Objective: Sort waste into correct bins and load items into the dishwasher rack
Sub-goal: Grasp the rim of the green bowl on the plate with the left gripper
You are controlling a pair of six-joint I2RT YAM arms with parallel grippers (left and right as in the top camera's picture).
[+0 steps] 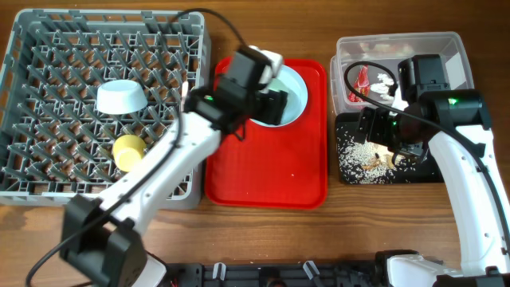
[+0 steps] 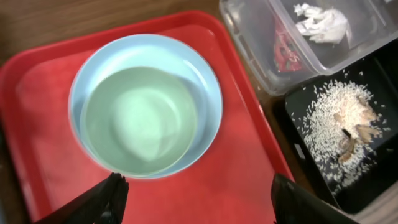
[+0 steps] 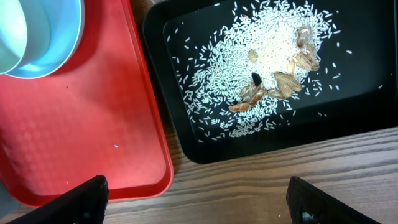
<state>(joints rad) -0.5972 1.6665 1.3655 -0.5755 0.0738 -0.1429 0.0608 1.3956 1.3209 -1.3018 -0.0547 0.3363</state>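
A light blue bowl (image 1: 293, 92) stands upright with a pale green bowl in it on the red serving tray (image 1: 271, 175); it also shows in the left wrist view (image 2: 146, 106) and at the corner of the right wrist view (image 3: 37, 31). My left gripper (image 1: 273, 104) (image 2: 196, 199) is open and empty well above the bowls. My right gripper (image 1: 382, 127) (image 3: 199, 205) is open and empty over the black tray (image 1: 430, 171) (image 3: 348, 99), which holds rice scraps (image 1: 362, 155) (image 3: 267, 56). The clear tub (image 1: 446, 48) holds the red wrapper (image 2: 285, 53) and the white tissue (image 2: 323, 23). The plate, fork and spoon are out of view.
The grey dishwasher rack (image 1: 103, 20) at the left holds an upturned pale bowl (image 1: 121, 96) and a yellow cup (image 1: 127, 151). The red tray lies between the rack and the two bins. Bare wood table runs along the front edge.
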